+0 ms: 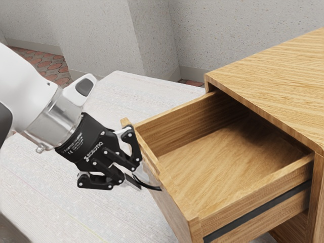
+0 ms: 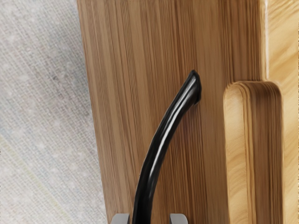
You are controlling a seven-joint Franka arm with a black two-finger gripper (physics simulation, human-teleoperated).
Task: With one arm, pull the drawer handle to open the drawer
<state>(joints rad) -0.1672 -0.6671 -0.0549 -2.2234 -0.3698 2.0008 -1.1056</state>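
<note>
Claw (image 1: 132, 181) open around the handle (image 1: 150, 187), drawer (image 1: 253, 195) well out.
You're late in the pull: the drawer stands far out of the cabinet (image 1: 273, 76), above the surface (image 1: 50, 202), its inside bare. By the look of it, little travel is left. If you want more opening, close the claw on the handle and draw straight back along the drawer's slide without twisting the handle, then release and back the claw clear.
</note>
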